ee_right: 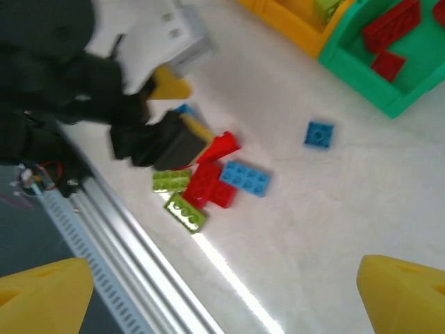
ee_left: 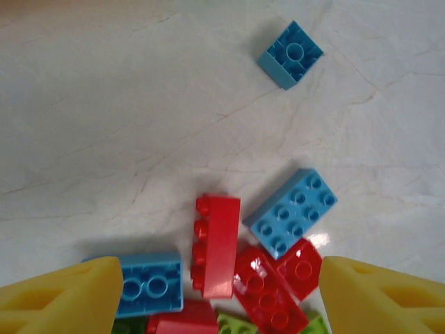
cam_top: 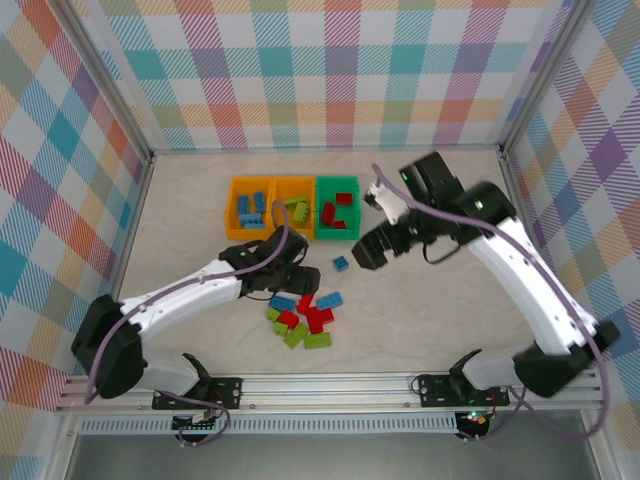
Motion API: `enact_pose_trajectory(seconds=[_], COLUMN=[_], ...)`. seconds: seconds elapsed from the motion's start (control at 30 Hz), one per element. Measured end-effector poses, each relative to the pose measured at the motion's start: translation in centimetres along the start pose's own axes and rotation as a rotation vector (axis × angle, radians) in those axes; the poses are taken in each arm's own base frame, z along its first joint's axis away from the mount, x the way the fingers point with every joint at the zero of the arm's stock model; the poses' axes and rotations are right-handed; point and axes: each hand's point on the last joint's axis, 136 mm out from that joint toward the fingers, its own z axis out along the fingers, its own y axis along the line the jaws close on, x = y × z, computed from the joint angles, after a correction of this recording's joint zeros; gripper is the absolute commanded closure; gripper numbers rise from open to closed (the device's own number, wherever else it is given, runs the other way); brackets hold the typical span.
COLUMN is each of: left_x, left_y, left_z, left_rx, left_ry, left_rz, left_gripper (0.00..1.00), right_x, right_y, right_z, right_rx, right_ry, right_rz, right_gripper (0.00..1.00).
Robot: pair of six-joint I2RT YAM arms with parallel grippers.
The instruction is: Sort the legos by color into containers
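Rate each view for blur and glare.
Top external: sharp, evenly lit. Left wrist: crisp, a small glint on the pale marbled table beside the small red studded plastic brick. Right wrist: motion-blurred, the green plastic bin soft-edged, a bright glare streak on the table by the metal rail.

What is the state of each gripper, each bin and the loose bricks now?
left gripper: open, empty.
right gripper: open, empty.
left orange bin: holds blue bricks.
middle orange bin: holds lime bricks.
green bin: holds red bricks.
lone blue brick: unsorted, underside up.
brick pile: unsorted, mixed colours.
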Motion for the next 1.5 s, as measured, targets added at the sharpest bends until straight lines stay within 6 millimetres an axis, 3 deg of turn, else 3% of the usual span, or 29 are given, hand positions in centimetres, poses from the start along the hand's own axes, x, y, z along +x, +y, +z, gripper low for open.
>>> enact_pose_trajectory(seconds=[0.17,0.27,0.7,0.9,1.13,1.2,1.27,1.4,1.5], left_x=[0.5,1.3,2.2,2.9,2.1,0.9,-1.5,-9.4,-14.7], left_y=[0.2,0.6,0.0,0.1,-0.2,-0.4,-0.8,-2.5,-3.3], left_z=[3.4,4.7,7.8,8.5,8.1,7.2,5.6,1.8,0.2], left_rx=[-0.057,-0.082,-0.065,-0.079,-0.069,-0.072,-0.077,-0.086,-0.085], left_ry=[0.060,0.097,0.145,0.167,0.129,0.089,0.012,-0.227,-0.367], left_rz=[0.013,0.017,0.015,0.020,0.010,0.013,0.023,0.042,0.029], left_gripper=[0.46,0.52,0.55,0.72,0.80,0.80,0.80,0.81,0.81], right_x=[4.8,6.2,4.7,4.4,4.9,4.8,4.6,4.1,3.9], right_y=[0.4,0.5,0.4,0.5,0.3,0.2,0.0,-0.7,-1.0], right_z=[0.4,0.8,2.9,3.5,4.0,4.0,4.0,3.6,3.1], right_rx=[-0.030,-0.046,-0.089,-0.107,-0.108,-0.103,-0.088,-0.045,-0.022], right_ry=[-0.019,-0.023,-0.036,-0.040,-0.024,-0.028,-0.042,-0.095,-0.135], right_rz=[0.095,0.134,0.178,0.189,0.207,0.212,0.218,0.226,0.231], right_gripper=[0.01,0.01,0.00,0.01,0.01,0.00,0.00,0.00,0.00])
